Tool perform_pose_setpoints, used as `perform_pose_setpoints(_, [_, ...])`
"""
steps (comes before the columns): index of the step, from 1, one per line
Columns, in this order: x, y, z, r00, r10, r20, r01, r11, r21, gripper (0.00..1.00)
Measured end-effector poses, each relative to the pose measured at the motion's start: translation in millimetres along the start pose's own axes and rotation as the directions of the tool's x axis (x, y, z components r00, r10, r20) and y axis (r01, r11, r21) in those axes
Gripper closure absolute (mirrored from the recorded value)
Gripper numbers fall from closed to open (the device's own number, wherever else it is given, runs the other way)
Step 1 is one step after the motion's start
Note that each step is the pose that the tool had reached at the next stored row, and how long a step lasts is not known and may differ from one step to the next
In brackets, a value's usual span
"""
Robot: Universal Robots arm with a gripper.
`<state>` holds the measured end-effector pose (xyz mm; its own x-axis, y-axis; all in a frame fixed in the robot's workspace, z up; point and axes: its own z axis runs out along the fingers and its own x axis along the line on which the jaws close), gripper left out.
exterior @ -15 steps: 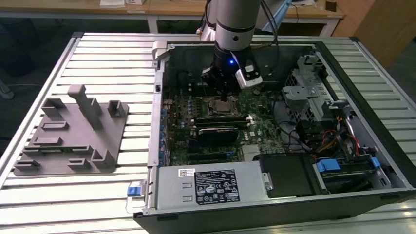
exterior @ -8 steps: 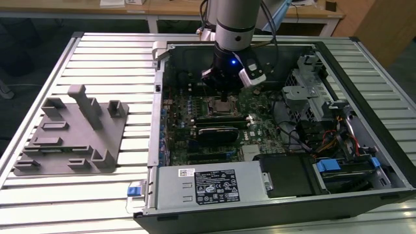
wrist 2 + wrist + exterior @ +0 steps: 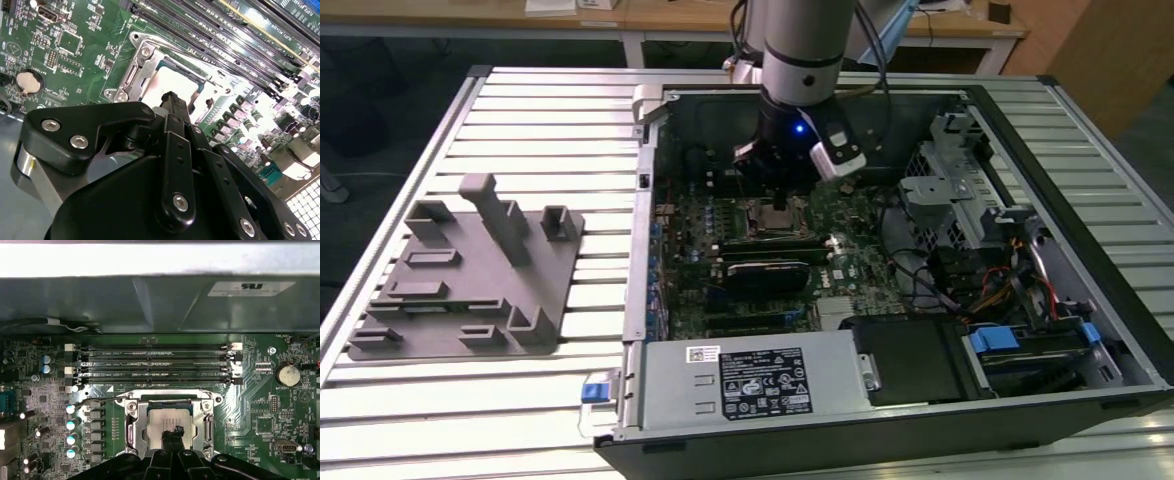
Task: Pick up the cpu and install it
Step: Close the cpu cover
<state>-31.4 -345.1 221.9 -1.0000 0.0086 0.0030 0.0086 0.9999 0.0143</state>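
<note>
The cpu [image 3: 165, 419] lies flat in the motherboard's socket frame [image 3: 133, 427]. The hand [image 3: 174, 432], pinched narrow and holding nothing, sits just over its metal plate. Likely light, stiff, slick-topped, delicate underneath; best gripped by opposite edges.

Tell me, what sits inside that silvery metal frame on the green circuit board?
A flat square silvery-grey cpu lies inside the silvery metal frame. The black tool covers part of it, and whatever lies beneath the chip is hidden.
</note>
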Motion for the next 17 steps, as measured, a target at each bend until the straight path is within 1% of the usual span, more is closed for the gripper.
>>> perform_pose_setpoints(4, [0.8, -1.2, 1.9, 0.9998, 0.021, 0.0003, -0.021, 0.9998, -0.0001, 0.89])
perform_pose_setpoints(10, [13.7, -2.4, 4.4, 0.9997, 0.025, 0.0004, -0.025, 0.9997, -0.0001, 0.89])
perform_pose_setpoints(11, [15.0, -2.5, 5.3, 0.9997, 0.026, 0.0004, -0.026, 0.9997, -0.0001, 0.89])
perform_pose_setpoints(17, [16.8, -3.2, 11.8, 0.9997, 0.026, 0.0004, -0.026, 0.9997, -0.0001, 0.89])
